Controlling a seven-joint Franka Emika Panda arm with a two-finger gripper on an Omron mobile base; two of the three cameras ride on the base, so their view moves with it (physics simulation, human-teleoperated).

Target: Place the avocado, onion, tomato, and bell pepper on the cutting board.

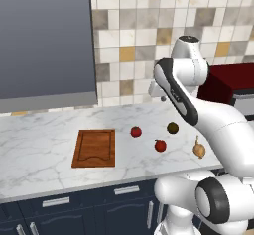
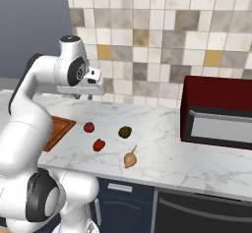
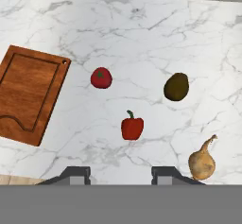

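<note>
Below our raised, open, empty pincer (image 3: pixel 120 173) lay the pepper (image 3: pixel 132 126), tomato (image 3: pixel 101 78), avocado (image 3: pixel 176 86) and onion (image 3: pixel 202 161), the cutting board (image 3: pixel 28 93) bare off left; we judged nothing moved yet.

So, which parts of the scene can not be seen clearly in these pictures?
- Cutting board, right base view: mostly hidden behind the arm.
- Cutting board, hand view: left side cut off by the edge.
- Gripper, hand view: fingertips cut off by the grey band.
- Onion, left base view: beside the arm, its skin too small to read.
</note>
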